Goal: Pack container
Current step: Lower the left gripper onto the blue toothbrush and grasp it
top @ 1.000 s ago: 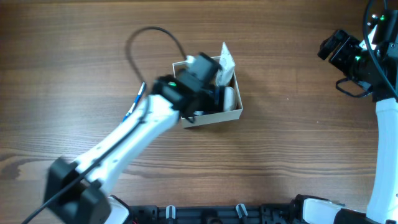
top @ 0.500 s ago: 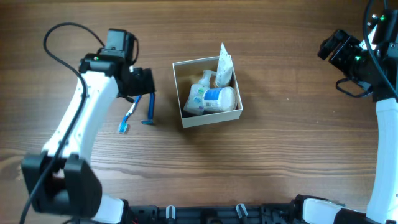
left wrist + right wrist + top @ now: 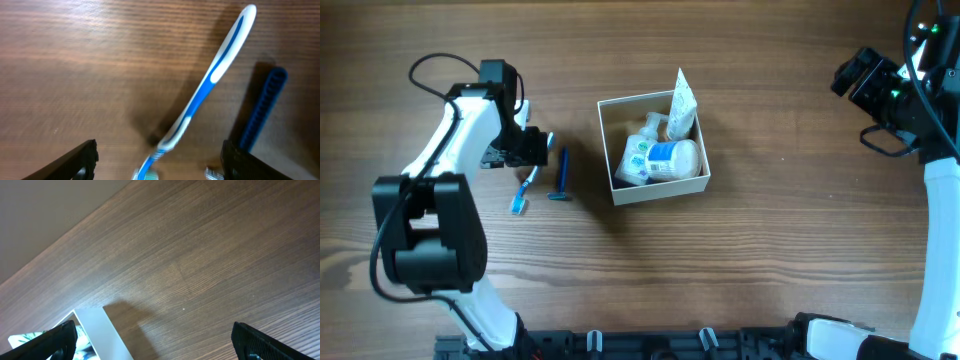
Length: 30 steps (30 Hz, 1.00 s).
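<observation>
The container is a small square white-walled box at the table's middle. It holds a white tube, a white bottle and a blue-labelled jar. Its wall also shows in the right wrist view. A blue-and-white toothbrush and a blue razor lie on the table left of it. My left gripper is open and empty just above the toothbrush, with the razor beside its right finger. My right gripper is open and empty at the far right.
The wooden table stretches around the box. The left arm's black cable loops above the arm. A black rail runs along the table's front edge.
The left arm has swung away from the container to the left and come down over the toothbrush and razor. The right arm has not moved.
</observation>
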Tool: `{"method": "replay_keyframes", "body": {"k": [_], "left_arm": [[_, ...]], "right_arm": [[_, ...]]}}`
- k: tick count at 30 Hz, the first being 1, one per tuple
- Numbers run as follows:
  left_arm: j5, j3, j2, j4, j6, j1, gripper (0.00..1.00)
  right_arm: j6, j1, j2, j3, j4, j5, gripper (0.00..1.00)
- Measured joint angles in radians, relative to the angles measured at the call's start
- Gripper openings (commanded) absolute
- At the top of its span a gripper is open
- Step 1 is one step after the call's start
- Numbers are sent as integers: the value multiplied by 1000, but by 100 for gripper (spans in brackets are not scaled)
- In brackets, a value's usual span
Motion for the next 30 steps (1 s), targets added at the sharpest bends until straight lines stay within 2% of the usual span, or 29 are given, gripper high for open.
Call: {"method": "replay_keyframes", "body": {"k": [3, 5, 7, 9, 15, 19, 23, 27, 30], "left_arm": [[3, 0, 34, 20, 15, 0, 72], [3, 0, 49, 29, 21, 0, 64], [4, 0, 61, 39, 29, 0, 52], [4, 0, 70, 45, 33, 0, 49], [4, -1, 71, 47, 39, 0, 54], [12, -25, 72, 61, 39, 0, 53], [17, -43, 74, 73, 36, -3, 34], [19, -45, 74, 72, 36, -11, 4], [18, -45, 72, 65, 35, -22, 4]], "right_arm": [[0, 0, 0, 0, 0, 0, 100], [0, 0, 0, 0, 0, 0, 100], [0, 0, 0, 0, 0, 0, 100], [0, 0, 0, 0, 0, 0, 100], [0, 0, 0, 0, 0, 0, 100], [0, 0, 0, 0, 0, 0, 100], [0, 0, 0, 0, 0, 0, 100], [0, 0, 0, 0, 0, 0, 100], [0, 0, 0, 0, 0, 0, 100]]}}
